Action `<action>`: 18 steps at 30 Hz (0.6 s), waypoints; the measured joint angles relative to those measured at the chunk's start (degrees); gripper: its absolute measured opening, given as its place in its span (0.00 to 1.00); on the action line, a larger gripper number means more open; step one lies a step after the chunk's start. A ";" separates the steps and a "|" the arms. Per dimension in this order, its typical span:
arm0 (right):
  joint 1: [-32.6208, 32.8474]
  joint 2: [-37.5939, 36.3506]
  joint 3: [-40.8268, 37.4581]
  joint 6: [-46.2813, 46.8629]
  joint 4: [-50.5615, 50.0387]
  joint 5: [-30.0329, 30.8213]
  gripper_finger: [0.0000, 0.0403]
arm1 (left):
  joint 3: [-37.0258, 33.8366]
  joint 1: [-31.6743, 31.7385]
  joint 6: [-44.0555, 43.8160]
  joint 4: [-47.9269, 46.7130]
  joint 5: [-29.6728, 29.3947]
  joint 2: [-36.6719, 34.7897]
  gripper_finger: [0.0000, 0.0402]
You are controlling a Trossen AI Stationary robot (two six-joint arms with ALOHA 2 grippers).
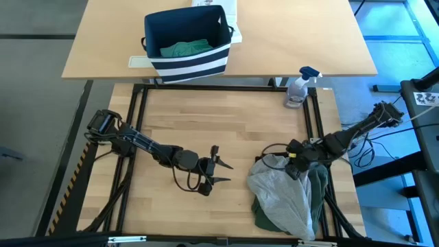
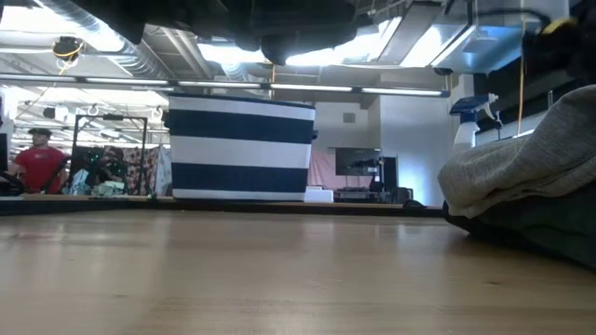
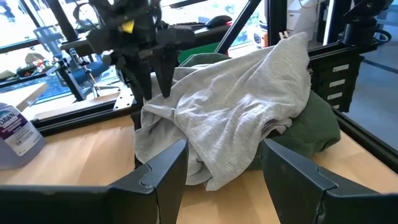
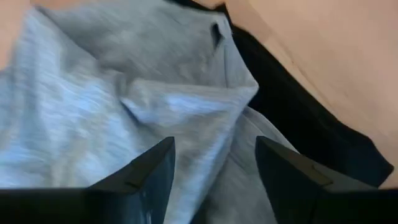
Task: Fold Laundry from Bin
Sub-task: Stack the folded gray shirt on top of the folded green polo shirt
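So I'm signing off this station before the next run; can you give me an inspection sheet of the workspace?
Surface: wooden table, bare in the middle.
Job's things: light grey garment heaped on dark green garment; teal-green garment in striped bin.
Clutter: spray bottle, white box behind the bin.
Grippers: left gripper open, empty; right gripper open over the grey garment.
Cables: loose cables beside right arm.
Surroundings: person far off.

- A robotics lab or workshop: black metal framing (image 1: 226, 88) around the wooden bench (image 1: 226, 137).
- Exposed ceiling ducts (image 2: 102, 42), strip lights, trailing cables (image 1: 363, 147).
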 joint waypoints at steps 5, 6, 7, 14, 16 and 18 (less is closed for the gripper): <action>-4.70 0.53 -2.00 -5.33 2.38 -2.88 0.55 | 0.00 0.00 0.02 -0.19 0.00 0.00 0.49; -5.30 0.41 -2.01 -6.16 3.31 -2.64 0.53 | 0.00 0.00 0.02 -0.25 0.02 0.00 0.49; -5.78 0.18 -2.01 -7.15 4.27 -2.40 0.49 | 0.00 0.00 0.02 -0.38 0.00 0.00 0.49; -6.82 -0.51 -2.01 -11.80 5.82 -4.63 0.05 | 0.00 0.00 0.02 -0.61 0.01 0.00 0.49; -6.82 -0.51 -2.01 -11.33 5.11 -4.89 0.04 | 0.00 0.00 0.02 -0.60 0.00 0.00 0.49; -6.82 -0.51 -2.01 -10.13 4.35 -4.28 0.03 | 0.00 0.00 0.04 -0.61 0.00 0.00 0.49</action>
